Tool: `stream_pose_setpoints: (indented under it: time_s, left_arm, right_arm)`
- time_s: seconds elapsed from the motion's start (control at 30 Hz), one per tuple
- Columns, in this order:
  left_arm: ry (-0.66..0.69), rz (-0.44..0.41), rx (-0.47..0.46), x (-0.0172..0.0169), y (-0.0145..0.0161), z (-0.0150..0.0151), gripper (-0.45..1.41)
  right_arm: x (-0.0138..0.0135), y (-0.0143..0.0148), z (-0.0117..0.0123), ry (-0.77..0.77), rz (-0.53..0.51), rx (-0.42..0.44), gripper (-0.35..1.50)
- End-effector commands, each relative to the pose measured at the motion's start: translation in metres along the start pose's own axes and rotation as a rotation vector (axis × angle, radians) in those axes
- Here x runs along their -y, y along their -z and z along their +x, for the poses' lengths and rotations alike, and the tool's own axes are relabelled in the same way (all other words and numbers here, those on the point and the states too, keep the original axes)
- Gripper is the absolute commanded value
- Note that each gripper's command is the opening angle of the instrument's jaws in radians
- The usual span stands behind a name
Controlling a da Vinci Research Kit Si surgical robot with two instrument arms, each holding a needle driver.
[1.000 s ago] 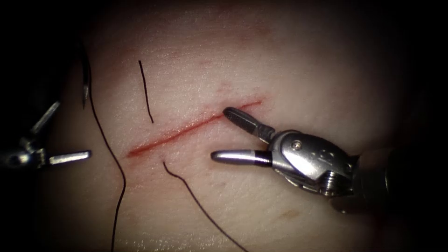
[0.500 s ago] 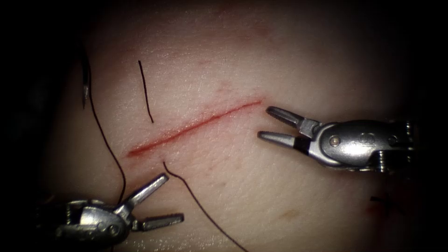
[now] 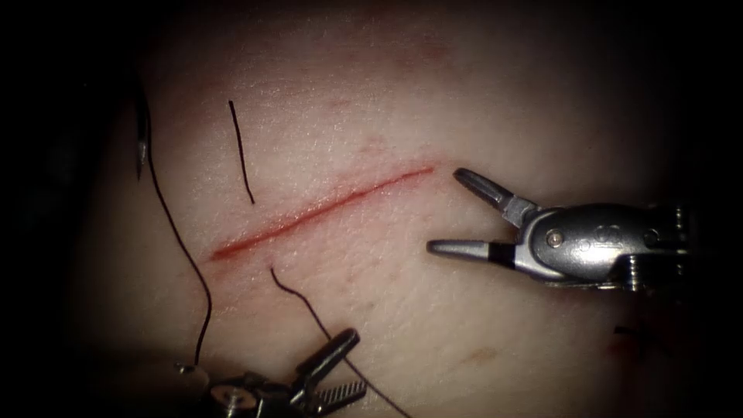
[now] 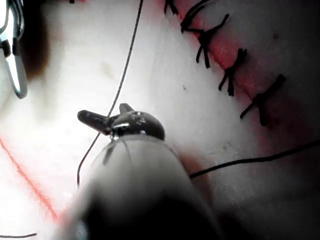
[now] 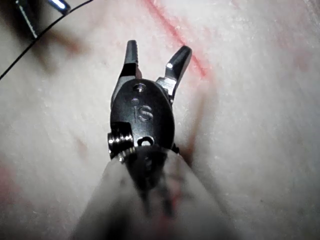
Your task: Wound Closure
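Since half a second ago the left end effector (image 3: 344,368) has slid rightward below the cut (image 3: 321,210), jaws apart and holding nothing, straddling the dark thread (image 3: 309,310) that leaves the tissue (image 3: 433,325) just below the cut's left end; the right end effector (image 3: 457,213) has spread its jaws wider beside the cut's right end, also empty. Pale, moist tissue carries the thin red cut, a short cut thread end (image 3: 241,152) above it, and the needle (image 3: 142,143), a dull metal sliver lying far left of the cut beside a long thread strand (image 3: 186,255), held by neither tool.
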Motion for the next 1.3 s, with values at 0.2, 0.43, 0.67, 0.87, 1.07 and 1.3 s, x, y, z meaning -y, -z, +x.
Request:
stream_pose_setpoints:
  time_s: [0.2,0.43,0.67,0.87,1.07,1.3]
  left_arm:
    - [-0.084,0.008,0.022,-0.0015,-0.0009,0.0019,0.62]
    - [-0.154,0.027,0.055,-0.0030,-0.0028,0.0032,0.62]
    - [-0.172,0.039,0.005,-0.0058,-0.0044,0.0053,0.61]
    - [-0.173,0.037,-0.008,-0.0060,-0.0040,0.0061,0.54]
    - [-0.190,-0.014,-0.083,-0.0054,-0.0035,0.0062,-0.45]
    - [-0.203,-0.059,-0.178,-0.0009,-0.0001,0.0049,-0.45]
  right_arm:
    - [0.0009,-0.0005,-0.0006,-0.012,0.013,-0.011,1.43]
    - [0.0012,-0.0006,-0.0008,-0.026,0.028,-0.032,1.41]
    - [0.0014,-0.0008,-0.0013,-0.043,0.042,-0.047,1.41]
    - [0.0015,-0.0009,-0.0015,-0.047,0.044,-0.050,1.40]
    - [0.0015,-0.0008,-0.0015,-0.046,0.052,-0.057,1.36]
    - [0.0023,-0.0015,-0.0014,0.027,0.172,-0.105,1.08]
